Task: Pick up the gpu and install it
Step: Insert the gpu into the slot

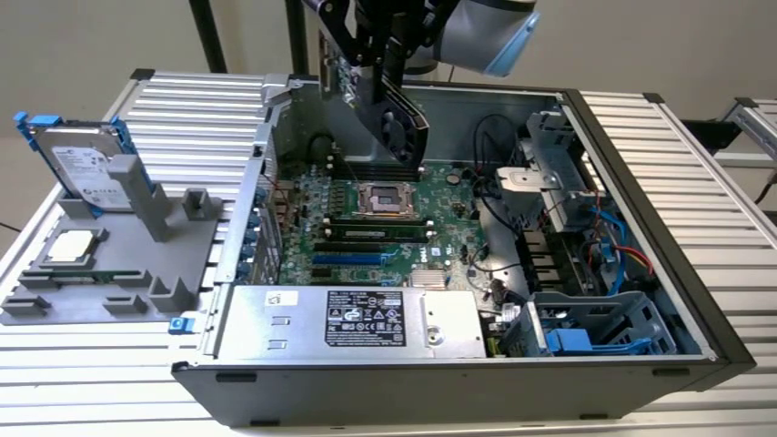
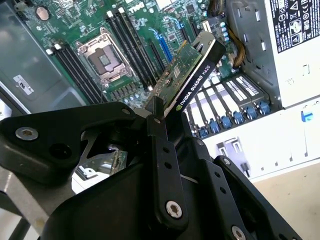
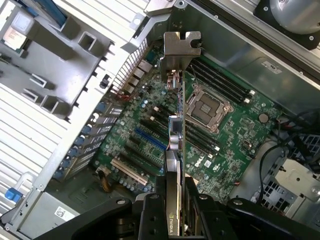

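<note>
**First spotter:** Where your arm (image 1: pixel 486 32) reaches over the open case (image 1: pixel 680 196), you have the gpu (image 1: pixel 398 111) up in the air. It is tilted, with its black cooler facing the exterior view's near left. Your gripper (image 1: pixel 378 56) is pinched on its upper end. In the second wrist view the black fingers (image 2: pixel 159 125) clamp the card (image 2: pixel 192 75) from both sides.

**Second spotter:** In the first wrist view you see it edge-on (image 3: pixel 175 142), with the silver bracket (image 3: pixel 180 50) at the end farthest from your gripper (image 3: pixel 175 205). Below it lies the green motherboard (image 1: pixel 364 228). The gpu hangs over the memory slots, just beside the bare socket (image 1: pixel 385 198).

**First spotter:** Further out, you have the case lying on its side with the lid off. Its power supply (image 1: pixel 352 319) sits along the near wall, and cables and a blue-clipped drive cage are at the exterior view's right.

**Second spotter:** All of it rests on a table (image 1: pixel 698 118) of ribbed metal slats. On the exterior view's left, just beside the case, you have a grey tray (image 1: pixel 122 278). It holds a hard drive (image 1: pixel 83 168) with blue rails standing on edge and a square silver chip (image 1: pixel 71 248) lying flat.

**First spotter:** Behind the table you have a plain beige wall (image 1: pixel 97 36) and two dark posts (image 1: pixel 209 36).
</note>
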`<state>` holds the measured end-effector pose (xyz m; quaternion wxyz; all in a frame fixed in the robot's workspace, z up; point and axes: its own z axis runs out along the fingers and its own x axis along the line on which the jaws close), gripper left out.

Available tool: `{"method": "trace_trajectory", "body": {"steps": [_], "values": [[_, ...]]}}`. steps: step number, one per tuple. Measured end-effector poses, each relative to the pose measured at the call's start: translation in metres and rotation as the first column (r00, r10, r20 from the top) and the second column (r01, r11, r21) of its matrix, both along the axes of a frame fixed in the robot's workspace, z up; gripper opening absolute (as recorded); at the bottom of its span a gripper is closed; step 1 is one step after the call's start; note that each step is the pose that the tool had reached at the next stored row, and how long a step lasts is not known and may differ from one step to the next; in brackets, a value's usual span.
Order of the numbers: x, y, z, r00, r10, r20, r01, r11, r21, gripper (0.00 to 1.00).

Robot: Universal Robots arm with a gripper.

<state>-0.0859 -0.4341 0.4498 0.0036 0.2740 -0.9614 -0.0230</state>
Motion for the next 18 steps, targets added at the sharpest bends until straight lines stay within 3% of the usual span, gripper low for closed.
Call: {"method": "trace_trajectory", "body": {"steps": [18], "values": [[0.0000,0.0000,0.0000,0.9996,0.027,0.0000,-0.027,0.9996,0.0000,0.00]]}}
